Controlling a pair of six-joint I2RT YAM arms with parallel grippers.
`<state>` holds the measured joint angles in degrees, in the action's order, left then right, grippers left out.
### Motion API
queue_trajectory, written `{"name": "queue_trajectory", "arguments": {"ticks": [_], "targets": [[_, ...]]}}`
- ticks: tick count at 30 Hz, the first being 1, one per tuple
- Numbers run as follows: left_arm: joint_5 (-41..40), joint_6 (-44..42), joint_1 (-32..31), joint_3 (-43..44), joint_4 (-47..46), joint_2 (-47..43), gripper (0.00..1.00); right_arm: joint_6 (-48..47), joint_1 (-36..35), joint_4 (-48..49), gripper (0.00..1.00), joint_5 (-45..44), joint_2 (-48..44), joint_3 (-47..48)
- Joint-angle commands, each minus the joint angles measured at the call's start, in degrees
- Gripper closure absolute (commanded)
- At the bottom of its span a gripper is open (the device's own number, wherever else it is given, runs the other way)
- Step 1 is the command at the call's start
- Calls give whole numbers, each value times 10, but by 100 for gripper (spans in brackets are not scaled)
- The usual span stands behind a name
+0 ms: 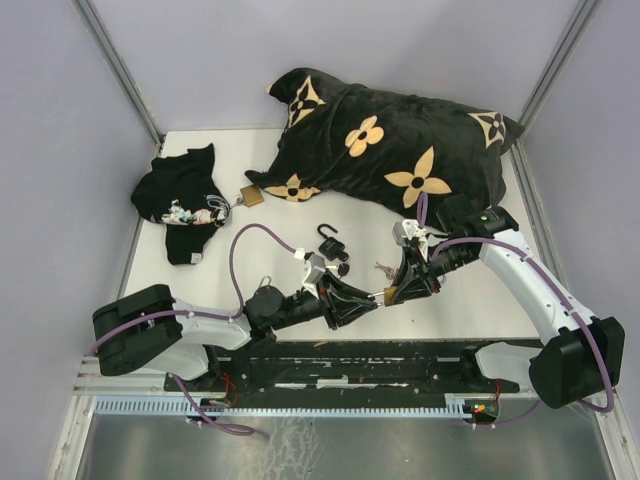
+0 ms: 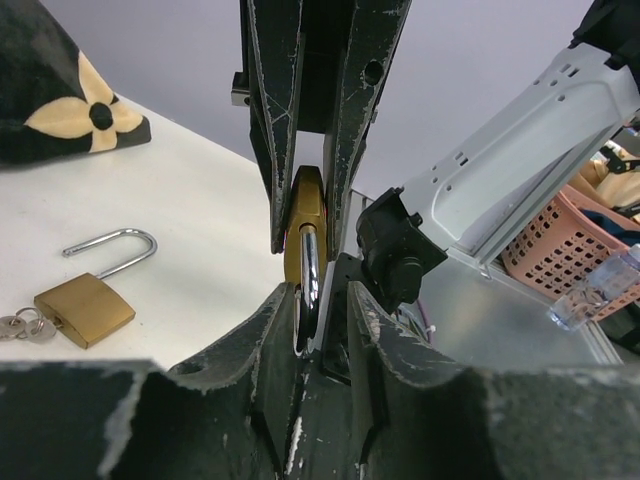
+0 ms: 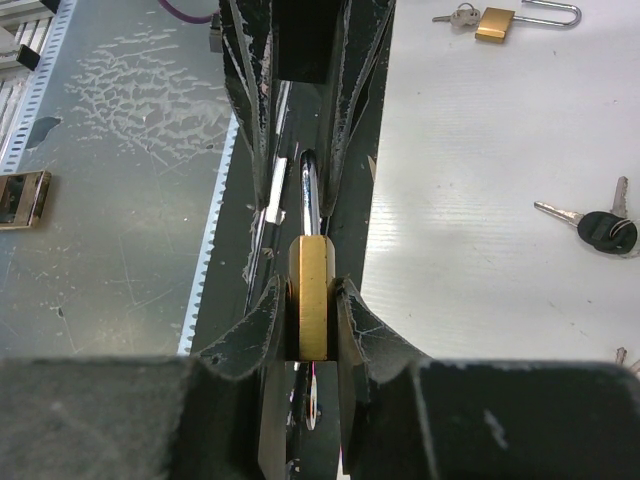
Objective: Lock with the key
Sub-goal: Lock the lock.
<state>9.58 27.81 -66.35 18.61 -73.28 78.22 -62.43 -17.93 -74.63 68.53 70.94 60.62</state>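
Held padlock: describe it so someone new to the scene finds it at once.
Below the black flowered pillow, near the table's front edge, the left pincer and right pincer meet tip to tip. The brass padlock is clamped in the right one; the other brass padlock and the black padlock lie loose.

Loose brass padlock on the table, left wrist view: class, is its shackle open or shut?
Open: the padlock has one shackle end free, off its body.

Padlock pinched by the right gripper above the table.
The left gripper (image 2: 308, 312) stood open around the steel shackle (image 2: 310, 275) of a brass padlock (image 2: 302, 205); the right gripper (image 2: 305, 240), opposite, pinched its body. Left on the table (image 2: 190, 200) lay a second padlock (image 2: 85, 308), open, keys (image 2: 25, 326) beside it.
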Motion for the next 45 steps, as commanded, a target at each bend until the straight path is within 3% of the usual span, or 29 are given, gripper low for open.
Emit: {"name": "queue_trajectory", "arguments": {"ticks": [1,4,15,34,38,43,45], "targets": [[-11,39,-3,2,-38,-15,61,-8,1,-1,98,40,-16,18],[-22,42,-3,6,-8,-28,58,-10,1,-4,98,44,-19,18],[-24,37,-3,14,55,-60,63,-13,1,-9,98,47,-23,19],[0,57,-3,31,62,-36,73,-14,1,-11,98,49,-20,19],[7,58,-3,36,63,-27,77,-14,1,-11,98,50,-19,19],[20,49,-3,36,60,-24,96,-13,1,-14,98,53,-16,20],[18,47,-3,30,51,-28,97,-7,1,-11,98,54,-15,19]]}}
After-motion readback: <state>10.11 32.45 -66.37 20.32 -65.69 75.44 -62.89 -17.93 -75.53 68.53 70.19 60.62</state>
